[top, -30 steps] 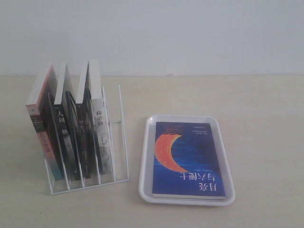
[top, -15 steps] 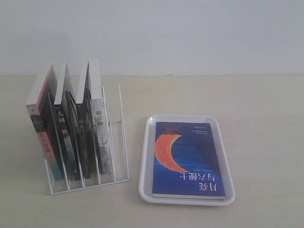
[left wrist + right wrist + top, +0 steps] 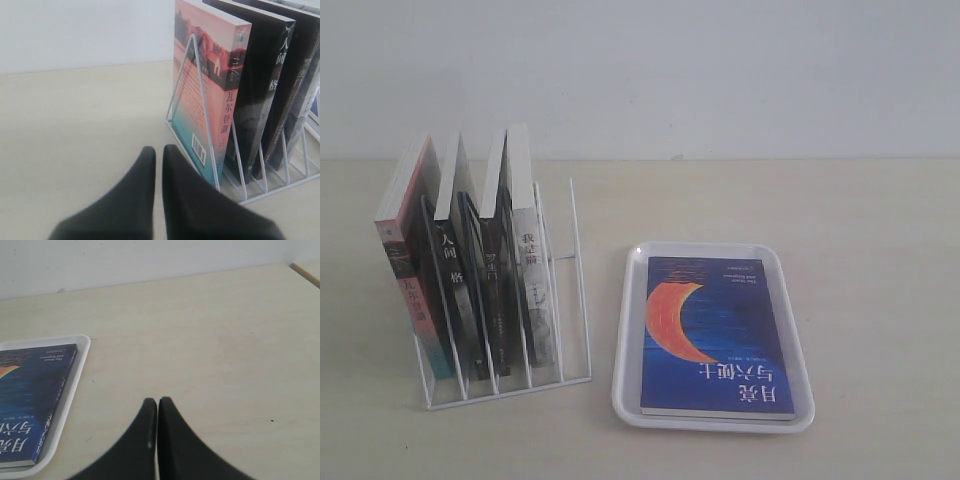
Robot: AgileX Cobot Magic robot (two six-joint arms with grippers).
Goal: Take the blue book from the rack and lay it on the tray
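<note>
Blue book [image 3: 717, 335] flat on white tray [image 3: 628, 350], same as before.

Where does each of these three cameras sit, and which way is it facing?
Exterior: off the arms, facing the wall; rack, tray, blue book; no robot parts.
Left wrist: on left arm, past left gripper toward the rack.
Right wrist: on right arm, past right gripper toward the tray.
Shared: exterior and right wrist both show tray and blue book.

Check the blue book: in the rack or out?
Out. The blue book lies flat, cover up, inside the tray; the rack holds only other books.
</note>
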